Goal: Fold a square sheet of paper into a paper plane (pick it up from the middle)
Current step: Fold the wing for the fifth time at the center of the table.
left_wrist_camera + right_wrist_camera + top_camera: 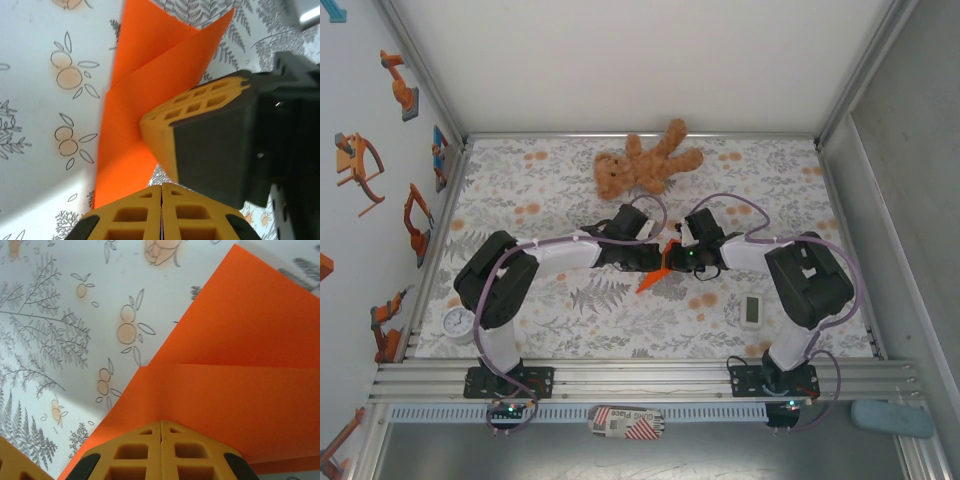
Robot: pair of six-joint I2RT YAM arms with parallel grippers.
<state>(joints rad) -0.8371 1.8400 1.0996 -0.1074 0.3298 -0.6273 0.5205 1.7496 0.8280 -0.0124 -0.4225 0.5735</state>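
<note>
Near edge, top cam: alu rail (650, 378) w/ the bases of left arm (500, 285) & right arm (810, 280) bolted on. A red-white striped label (628, 423) lies just in front of it. On the floral tablecloth (570, 315): round dial gauge (459, 322) by the L corner, small white gadget w/ screen (752, 311) on the R, just beside the right arm.

Mid-table: both arms reach inward, tips nearly meeting. The orange sheet (653, 278) is betw them, lifted off the cloth, one pointed corner hanging toward the near side.

L wrist cam: the left gripper (161, 200) has its yellow tips pressed flat together, no gap. The sheet's lower edge runs right down to them, so it looks pinched there. The sheet is folded, w/ a crease & two layers fanning up in a V. A finger (210, 135) of the other arm sits against the sheet from the R.

R wrist cam: the right gripper (161, 440) is likewise closed tight, w/ the sheet coming straight out from its tips. A fold line crosses the paper just beyond them, 2nd layer angling up to the R. Cloth shows beneath.

Far side: brown teddy bear (645, 165) lies near the back edge, beyond the grippers, not touching them.
</note>
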